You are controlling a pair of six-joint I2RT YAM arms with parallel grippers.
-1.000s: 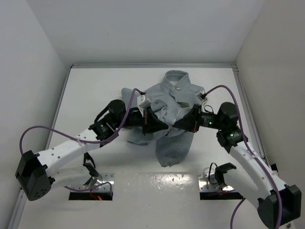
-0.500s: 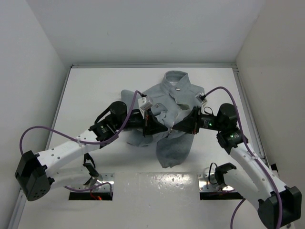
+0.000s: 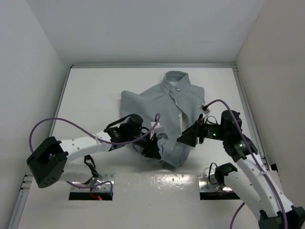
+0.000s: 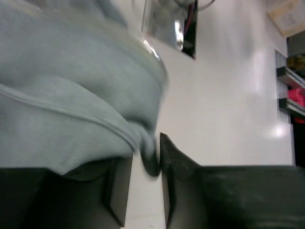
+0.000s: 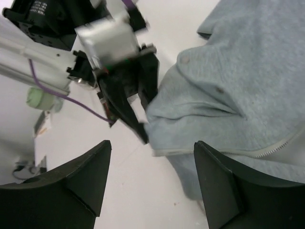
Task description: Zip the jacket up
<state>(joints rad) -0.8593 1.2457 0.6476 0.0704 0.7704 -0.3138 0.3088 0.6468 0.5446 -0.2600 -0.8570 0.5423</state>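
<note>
The light grey jacket lies on the white table, collar at the far end. Its zipper runs down the front below a small metal snap. My left gripper is at the near hem. In the left wrist view its jaws stand a little apart, and a corner of the jacket hangs between them against one finger. My right gripper hovers by the hem's right side. It is wide open with nothing between its fingers, and the jacket lies just beyond.
White walls close in the table on three sides. Two metal plates sit at the near edge by the arm bases. Purple cables loop off both arms. The left arm's wrist is close in front of the right gripper.
Both grippers have opened and moved toward the near edge. The jacket, bunched between them before, now lies flatter, with its near hem still bunched at the left gripper. The left gripper went down to the hem.
</note>
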